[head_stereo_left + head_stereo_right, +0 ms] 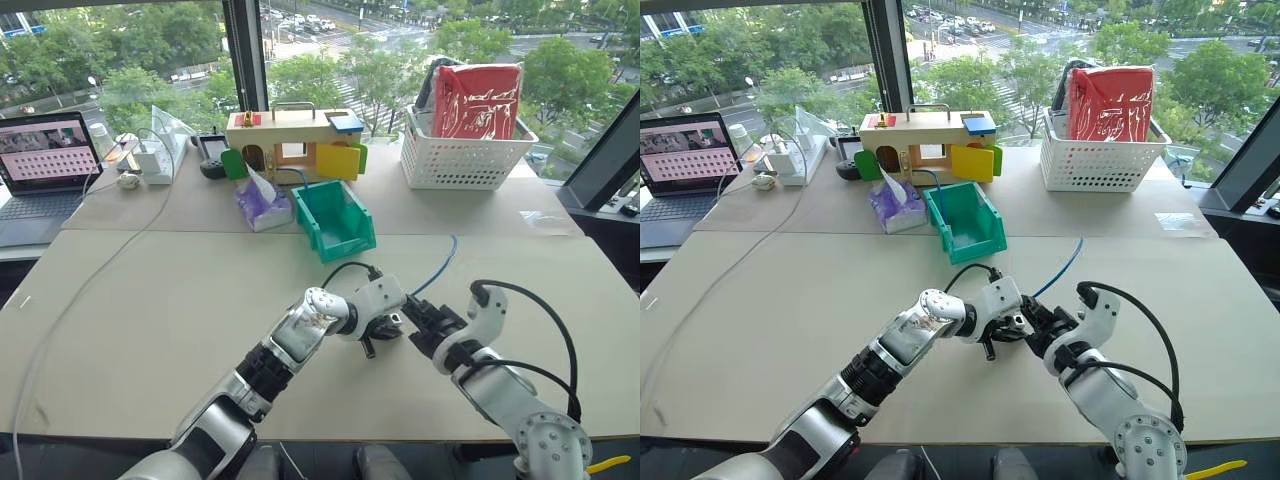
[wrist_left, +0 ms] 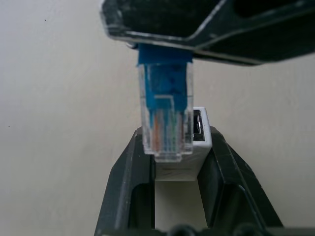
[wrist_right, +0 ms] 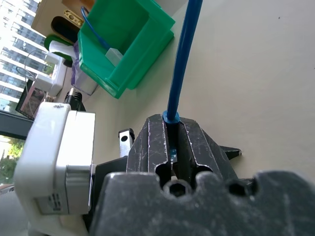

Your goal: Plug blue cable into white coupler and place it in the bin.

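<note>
Status: mating not done yet. My left end effector [image 1: 385,325] is clamped on the white coupler [image 2: 189,147], socket end facing out. My right end effector [image 1: 418,322] is clenched on the blue cable [image 1: 440,264] just behind its clear plug [image 2: 165,120]. In the left wrist view the plug tip sits just in front of the coupler and off to one side of the dark socket opening, overlapping the coupler's face rather than lined up with it. I can't tell whether they touch. So: both parts are picked up, plug not seated, drop in the green bin [image 1: 335,220] still to come. I judge we're roughly at the halfway mark.

Relative to the bin: both end effectors meet over the surface [image 1: 150,320] on the near side of it, slightly to my right. The cable's free length trails from the right end effector back toward the bin's right side and sticks out in the air above the surface.

Room: the surface between the end effectors and the bin looks bare, so the carry path is open. Left of the bin, touching or nearly touching, is a purple tissue pack [image 1: 262,205]; behind it, a wooden toy house [image 1: 290,140]. The white basket [image 1: 465,150] stands well to the bin's right. The bin's open mouth faces up toward me, and already holds a blue cable with a white piece [image 3: 113,54].
</note>
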Available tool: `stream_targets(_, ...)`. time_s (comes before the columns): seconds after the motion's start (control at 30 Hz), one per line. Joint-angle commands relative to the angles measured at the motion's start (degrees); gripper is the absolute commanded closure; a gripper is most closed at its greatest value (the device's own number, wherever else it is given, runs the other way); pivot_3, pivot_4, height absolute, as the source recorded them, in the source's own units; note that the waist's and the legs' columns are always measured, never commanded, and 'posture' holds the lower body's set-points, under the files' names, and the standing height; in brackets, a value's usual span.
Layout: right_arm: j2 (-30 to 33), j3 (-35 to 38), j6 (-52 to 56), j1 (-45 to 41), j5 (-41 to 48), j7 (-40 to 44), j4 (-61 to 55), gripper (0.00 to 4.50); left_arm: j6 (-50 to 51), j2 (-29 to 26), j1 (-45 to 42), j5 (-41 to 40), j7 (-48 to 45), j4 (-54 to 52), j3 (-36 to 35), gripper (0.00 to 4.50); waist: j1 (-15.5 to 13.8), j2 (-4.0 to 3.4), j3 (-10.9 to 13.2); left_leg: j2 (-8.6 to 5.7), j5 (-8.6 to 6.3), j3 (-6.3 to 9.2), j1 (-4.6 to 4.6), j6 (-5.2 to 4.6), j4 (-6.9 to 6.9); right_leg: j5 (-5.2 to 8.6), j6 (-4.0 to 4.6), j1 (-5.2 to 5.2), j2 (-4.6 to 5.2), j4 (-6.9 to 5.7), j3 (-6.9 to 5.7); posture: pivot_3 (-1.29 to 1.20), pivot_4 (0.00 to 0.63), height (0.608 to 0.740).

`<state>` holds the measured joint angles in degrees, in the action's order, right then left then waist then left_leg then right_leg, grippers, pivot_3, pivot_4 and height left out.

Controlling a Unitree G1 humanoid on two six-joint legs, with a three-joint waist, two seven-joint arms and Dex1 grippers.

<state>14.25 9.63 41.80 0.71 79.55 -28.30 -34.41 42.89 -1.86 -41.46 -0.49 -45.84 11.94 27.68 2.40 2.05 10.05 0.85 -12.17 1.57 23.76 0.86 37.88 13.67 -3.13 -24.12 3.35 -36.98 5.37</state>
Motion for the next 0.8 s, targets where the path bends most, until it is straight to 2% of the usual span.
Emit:
stream_targets(0.03, 1.10, -0.11, -0.64, 0.54, 0.45, 0.18, -1.74, 4.50, 4.32, -0.34, 0.14, -1.15, -1.47, -1.19, 1.73, 3.83, 0.02, 0.00, 0.00, 0.00, 0.00, 0.00, 0.00, 0.00, 0.00, 0.00, 0.00, 0.00, 0.00, 0.00, 0.00, 0.00, 0.150, 0.733)
stream_targets(0.63, 2.27, -1.01, 0.03, 1.66, -4.43, 0.90, -0.63, 4.50, 6.65, -1.17, -0.54, -2.39, -1.09, -1.97, 2.55, 3.83, 0.03, 0.00, -0.04, 0.01, 0.00, 0.00, -0.02, 0.00, 0.00, 0.00, 0.00, 0.01, -0.01, 0.00, 0.00, 0.00, 0.150, 0.733)
stream_targets(0.8, 7.24, -4.74, 3.63, 0.28, -8.71, 3.55, -2.32, 4.50, 9.27, -0.28, -2.06, -2.65, -0.35, -1.38, 2.13, 3.83, 0.05, 0.00, -0.07, 0.00, 0.00, 0.00, -0.02, 0.00, 0.00, 0.00, 0.00, 0.03, -0.01, 0.00, 0.00, 0.00, 0.150, 0.733)
